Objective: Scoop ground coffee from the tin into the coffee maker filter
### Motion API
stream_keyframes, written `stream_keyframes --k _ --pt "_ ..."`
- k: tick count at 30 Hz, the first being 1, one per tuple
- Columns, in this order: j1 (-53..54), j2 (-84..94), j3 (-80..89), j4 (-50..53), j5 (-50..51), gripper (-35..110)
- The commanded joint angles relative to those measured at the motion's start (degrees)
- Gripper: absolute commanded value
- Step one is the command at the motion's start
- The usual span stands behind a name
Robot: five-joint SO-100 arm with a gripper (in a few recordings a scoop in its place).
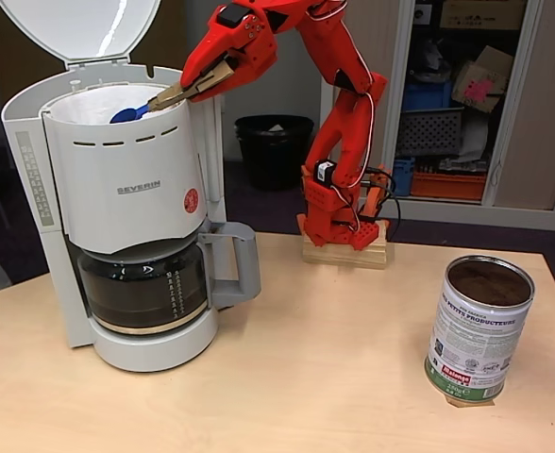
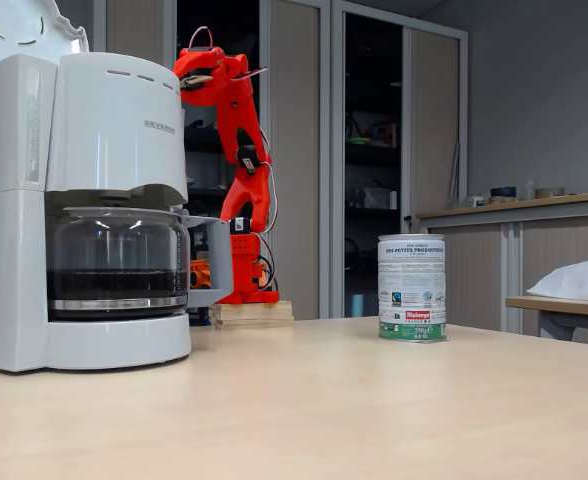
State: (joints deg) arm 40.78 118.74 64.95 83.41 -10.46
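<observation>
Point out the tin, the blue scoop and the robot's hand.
tin (image 1: 476, 330): a fixed view, on its label.
blue scoop (image 1: 126, 114): a fixed view, on its bowl.
hand (image 1: 172, 95): a fixed view, at the fingertips.

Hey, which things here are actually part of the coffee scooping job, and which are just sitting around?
Part of the job:
- tin of ground coffee
- blue scoop in the gripper
- coffee maker filter
- coffee maker

Just around:
- black bin
- cupboard shelves with boxes
</observation>
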Motion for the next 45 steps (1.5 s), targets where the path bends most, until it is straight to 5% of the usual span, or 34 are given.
stream_keyframes --k 1,12,28,45 --pt "1.8 -0.4 -1.1 2.7 -1.0 0" --pt "-0.6 -4.5 -9.1 -0.4 -5.2 0" --pt "-4.6 -14.3 -38.8 16.2 -7.7 0" --pt "3.0 -13.0 -31.6 19.8 -10.7 0"
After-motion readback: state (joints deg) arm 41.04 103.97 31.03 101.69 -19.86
